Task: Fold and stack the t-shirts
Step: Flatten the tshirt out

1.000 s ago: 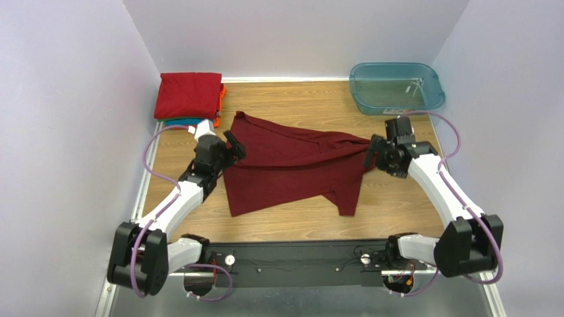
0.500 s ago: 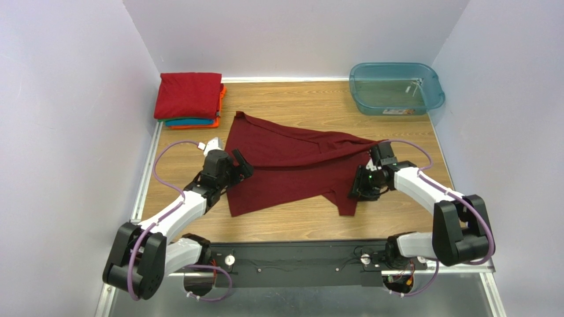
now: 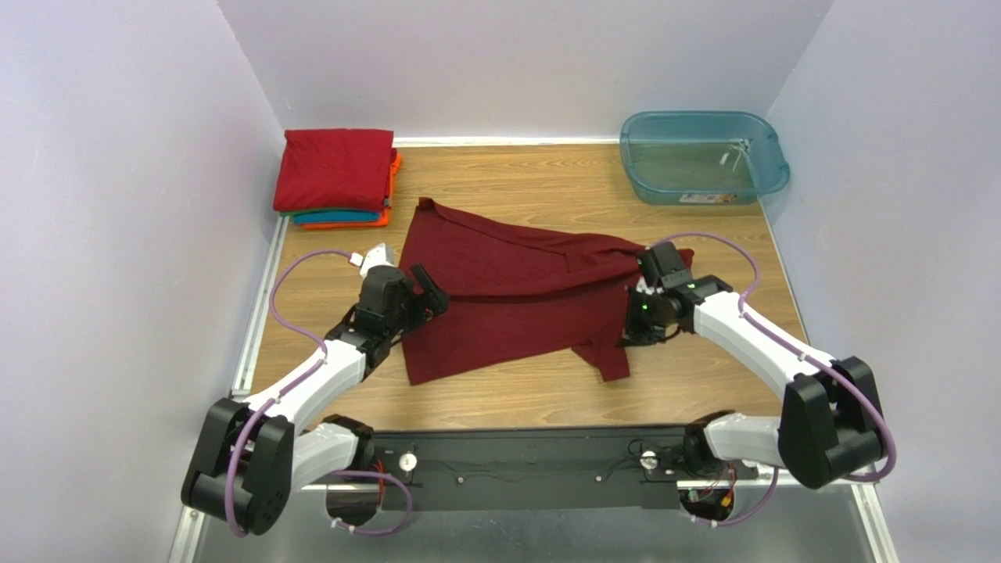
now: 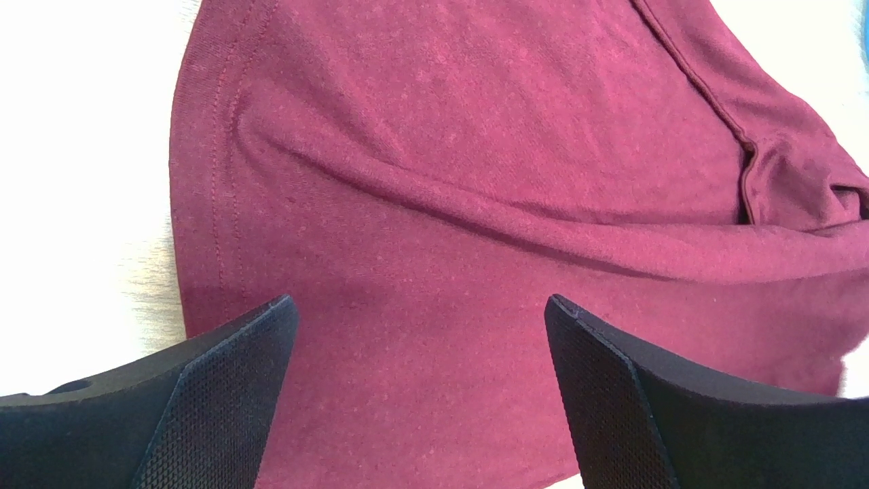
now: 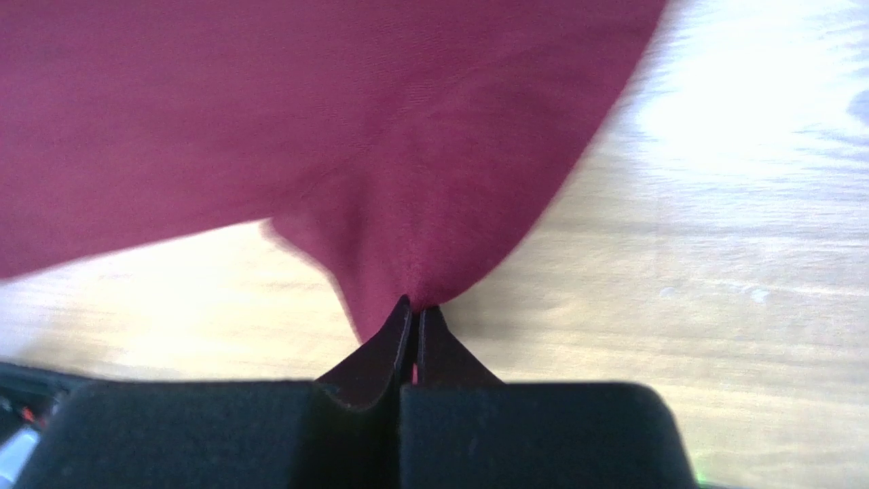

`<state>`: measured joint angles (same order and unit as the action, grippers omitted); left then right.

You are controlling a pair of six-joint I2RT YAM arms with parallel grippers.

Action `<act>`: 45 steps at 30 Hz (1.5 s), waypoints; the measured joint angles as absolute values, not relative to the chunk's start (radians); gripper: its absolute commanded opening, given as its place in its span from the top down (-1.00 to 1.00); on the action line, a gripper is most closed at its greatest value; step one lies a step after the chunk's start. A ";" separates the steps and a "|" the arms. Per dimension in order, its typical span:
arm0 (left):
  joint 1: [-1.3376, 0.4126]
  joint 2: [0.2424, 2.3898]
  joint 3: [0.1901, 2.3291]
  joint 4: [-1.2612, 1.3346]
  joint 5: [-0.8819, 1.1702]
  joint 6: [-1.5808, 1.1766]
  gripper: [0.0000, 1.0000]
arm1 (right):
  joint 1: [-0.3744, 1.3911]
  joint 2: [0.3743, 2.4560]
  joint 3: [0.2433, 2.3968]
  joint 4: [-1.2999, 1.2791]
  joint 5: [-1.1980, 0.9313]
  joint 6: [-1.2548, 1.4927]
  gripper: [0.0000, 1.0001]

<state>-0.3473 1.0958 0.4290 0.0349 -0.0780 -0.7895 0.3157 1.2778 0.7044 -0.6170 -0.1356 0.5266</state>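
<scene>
Pinching one maroon t-shirt (image 3: 517, 293), right claw (image 5: 416, 311) (left claw (image 4: 416, 306) agape), four folded t-shirts (image 3: 335, 170)

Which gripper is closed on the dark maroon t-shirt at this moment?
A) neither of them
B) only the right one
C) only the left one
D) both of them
B: the right gripper pinches a fold of the maroon t-shirt between its shut fingers, while the left gripper stands wide open over the cloth.

In the right wrist view the maroon t-shirt (image 5: 408, 153) is blurred and cut off by the top edge. The green t-shirt, teal t-shirt (image 3: 323, 217) and orange t-shirt (image 3: 394, 176) show edges only beneath the red t-shirt (image 3: 335, 168). A small pale item (image 3: 737, 155) in the tub (image 3: 703, 115) is too small to identify.
</scene>
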 measured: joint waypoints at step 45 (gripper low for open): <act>-0.342 1.134 0.472 0.021 -0.133 -0.725 -0.97 | 0.654 1.381 0.984 -0.510 0.121 0.554 -1.00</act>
<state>-0.3416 1.1339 0.4717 0.0212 -0.1333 -0.7250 0.6537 1.3811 0.9844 -0.5102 0.1207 0.5541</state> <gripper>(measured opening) 0.983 0.997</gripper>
